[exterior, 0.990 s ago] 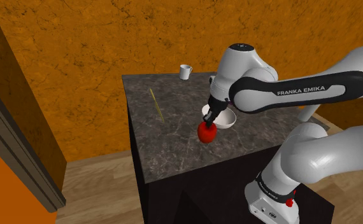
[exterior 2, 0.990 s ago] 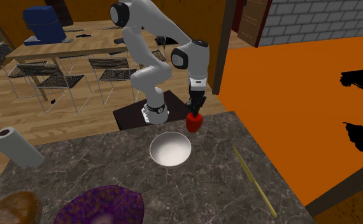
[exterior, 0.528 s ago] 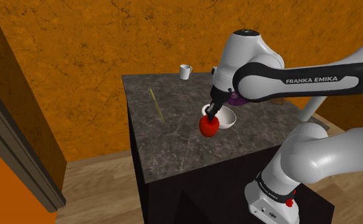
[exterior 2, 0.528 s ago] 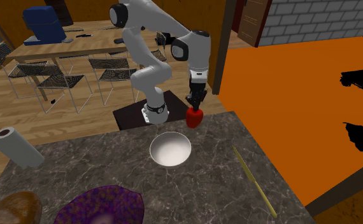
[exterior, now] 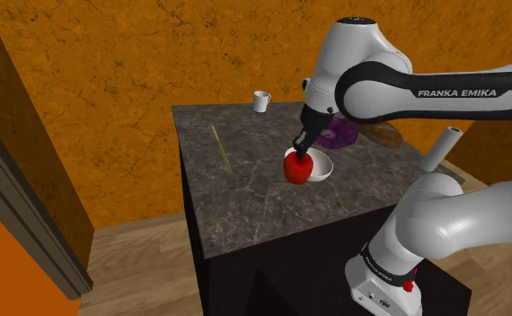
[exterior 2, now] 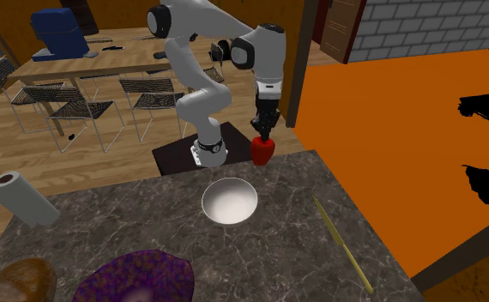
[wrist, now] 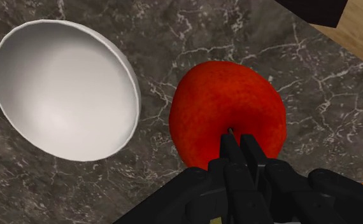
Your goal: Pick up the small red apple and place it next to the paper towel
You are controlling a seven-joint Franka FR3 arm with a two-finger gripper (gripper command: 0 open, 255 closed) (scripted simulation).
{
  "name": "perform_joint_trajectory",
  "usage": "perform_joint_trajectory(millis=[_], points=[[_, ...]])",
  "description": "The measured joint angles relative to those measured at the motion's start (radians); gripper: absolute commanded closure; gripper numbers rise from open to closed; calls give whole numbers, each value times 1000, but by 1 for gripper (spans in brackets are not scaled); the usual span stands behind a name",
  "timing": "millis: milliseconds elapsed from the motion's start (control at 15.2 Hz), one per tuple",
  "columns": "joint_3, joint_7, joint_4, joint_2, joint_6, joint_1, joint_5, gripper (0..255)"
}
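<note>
The small red apple [exterior: 298, 168] hangs above the dark marble counter [exterior: 245, 202], close to the white bowl [exterior: 322, 170]. My gripper [exterior: 302, 151] is shut on the apple's stem from above. In the wrist view the fingers meet at the stem on top of the apple [wrist: 225, 114], and the bowl [wrist: 62, 89] lies beside it. The second exterior view has the apple [exterior 2: 262, 152] under my gripper [exterior 2: 262, 137] over the counter's far edge. The white paper towel roll [exterior: 442, 148] stands at the counter's far corner, well away from the apple; it also appears as a roll [exterior 2: 21, 200] at that view's left.
A purple plate [exterior: 339, 135] and a brown loaf [exterior: 387, 135] lie behind the bowl. A thin yellow stick [exterior: 220, 148] and a white cup [exterior: 261, 101] sit toward the orange wall. Chairs and a table [exterior 2: 88, 51] stand beyond the stand.
The arm has risen, carrying the apple up off the counter and slightly toward the bowl. The fingers stay shut on it.
</note>
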Motion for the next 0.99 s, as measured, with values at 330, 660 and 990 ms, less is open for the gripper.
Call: perform_joint_trajectory(millis=[330,660,990], points=[[-8,-6,64,-4,-68,-4,-5,255],[-15,-12,132,-5,-136,-7,-10,255],[-19,-16,204,8,-195,-11,-14,255]])
